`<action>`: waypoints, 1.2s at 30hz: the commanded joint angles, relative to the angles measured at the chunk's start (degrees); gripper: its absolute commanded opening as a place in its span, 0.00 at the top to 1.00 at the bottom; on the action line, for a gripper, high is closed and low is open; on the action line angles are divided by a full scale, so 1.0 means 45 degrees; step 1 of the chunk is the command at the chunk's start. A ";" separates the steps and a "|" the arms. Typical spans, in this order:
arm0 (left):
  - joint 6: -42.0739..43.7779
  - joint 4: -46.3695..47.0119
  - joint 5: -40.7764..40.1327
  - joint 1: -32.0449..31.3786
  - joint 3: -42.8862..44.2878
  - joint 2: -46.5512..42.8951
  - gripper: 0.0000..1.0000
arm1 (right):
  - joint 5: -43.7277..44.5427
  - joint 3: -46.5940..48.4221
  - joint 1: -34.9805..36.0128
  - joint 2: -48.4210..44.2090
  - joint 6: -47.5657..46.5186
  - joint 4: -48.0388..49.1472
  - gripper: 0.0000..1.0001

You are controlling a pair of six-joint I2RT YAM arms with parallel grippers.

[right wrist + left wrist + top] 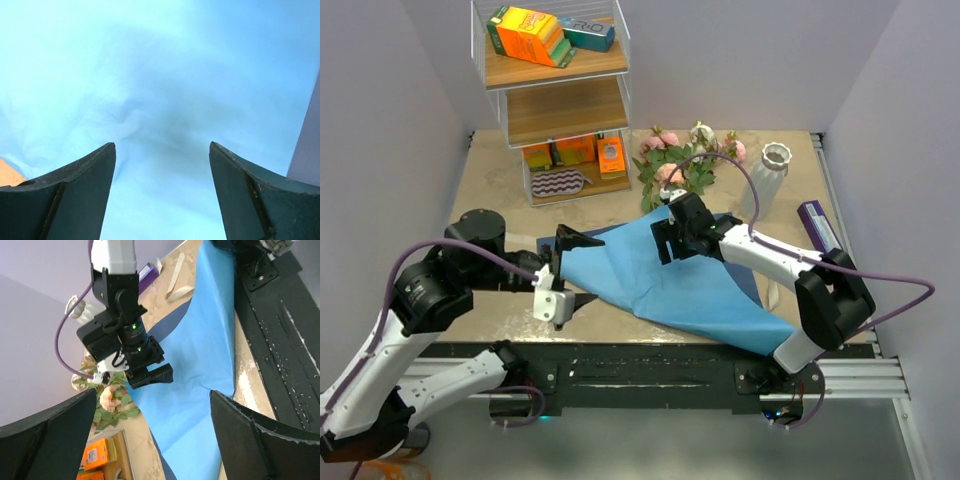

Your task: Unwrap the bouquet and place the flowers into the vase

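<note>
Right end effector (670,238) tilted over blue paper (650,285), wide, empty; left end effector (582,268) wide alongside. Flowers (685,165) in top view, not in right wrist view.

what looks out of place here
The blue paper lies spread open across the table, one corner reaching the front edge; the ribbon lies loose beside it; the flowers lie by the vase, not in it.

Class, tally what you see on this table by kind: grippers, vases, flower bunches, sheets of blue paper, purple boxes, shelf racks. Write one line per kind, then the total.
grippers: 2 (left gripper, right gripper)
white vase: 1
flower bunch: 1
blue paper: 1
purple box: 1
shelf rack: 1
Total: 7
</note>
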 commanded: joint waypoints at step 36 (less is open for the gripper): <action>-0.0839 0.1059 -0.1110 -0.0020 -0.1670 0.1176 0.00 | -0.4849 0.0215 -0.4162 0.2849 -0.2098 0.5338 0.24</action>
